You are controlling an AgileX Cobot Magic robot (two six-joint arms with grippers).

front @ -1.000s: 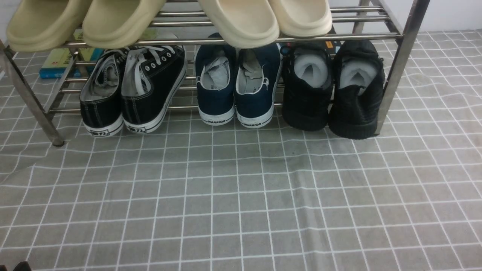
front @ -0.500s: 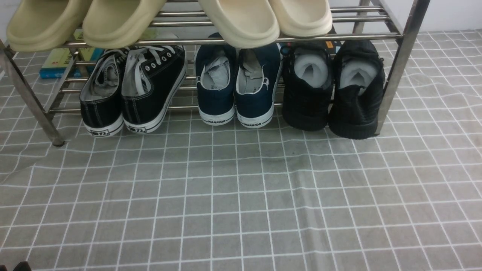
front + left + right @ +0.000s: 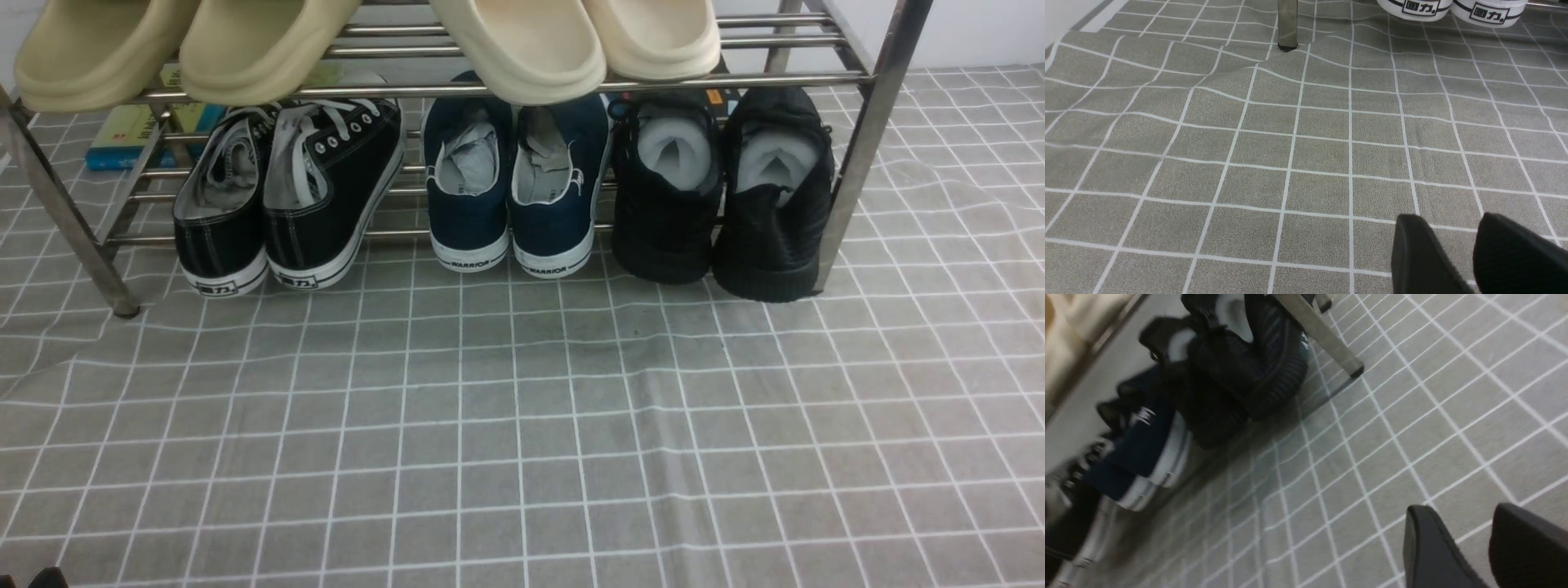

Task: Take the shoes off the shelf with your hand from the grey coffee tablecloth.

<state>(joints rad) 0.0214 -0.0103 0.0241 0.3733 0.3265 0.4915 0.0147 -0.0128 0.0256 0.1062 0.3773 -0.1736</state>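
Observation:
The shoes, an all-black mesh pair [image 3: 718, 204], stand heel-out at the right end of the lower tier of the shelf [image 3: 859, 147]. The steel-rod shelf rests on the grey coffee tablecloth [image 3: 522, 425]. Neither arm shows in the front view. In the right wrist view the black shoes [image 3: 1241, 375] lie beside a shelf leg [image 3: 1327, 339], well away from my right gripper [image 3: 1459, 506]. That gripper is open over bare cloth. My left gripper [image 3: 1451, 216] is open too, above the cloth [image 3: 1290, 155], with nothing between its fingers.
Black canvas sneakers [image 3: 286, 196] and navy slip-ons [image 3: 514, 188] share the lower tier. Beige slippers [image 3: 522, 45] sit on the upper tier. A book [image 3: 122, 135] lies behind the shelf. A shelf leg [image 3: 1287, 24] and the sneakers' white soles [image 3: 1414, 5] show in the left wrist view.

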